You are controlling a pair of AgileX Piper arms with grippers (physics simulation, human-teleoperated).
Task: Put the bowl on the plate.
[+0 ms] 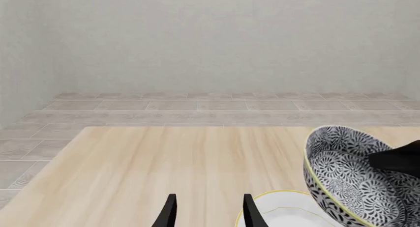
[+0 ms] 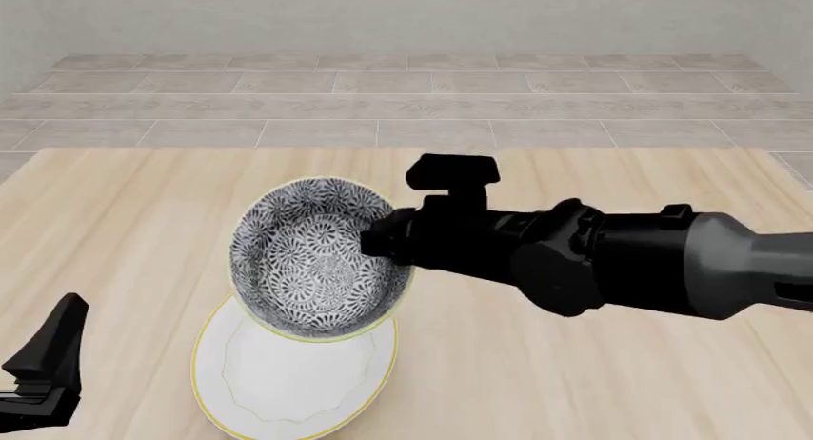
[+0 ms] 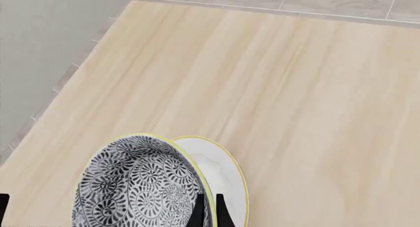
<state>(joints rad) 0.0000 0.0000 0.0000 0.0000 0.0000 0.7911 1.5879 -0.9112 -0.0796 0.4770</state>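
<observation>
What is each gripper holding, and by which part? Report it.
The right gripper holds the floral bowl by its rim, tilted above the plate. The left gripper is open, holding nothing.

Right arm: matte black housings toward the wrist, black forearm further back. Bulbous black joint housing midway, rounded, with small blocky lugs on its upper edge. Small black box, the wrist camera mount, sits on a short stalk above the wrist.

Right gripper: fingers thin, flat, black, blade-like, edges straight.

Left gripper: two slim black fingers, tapered, plain faces. In the front view its body shows as an angular black wedge with a grey lower edge.

No cables, screws or markings resolvable.
</observation>
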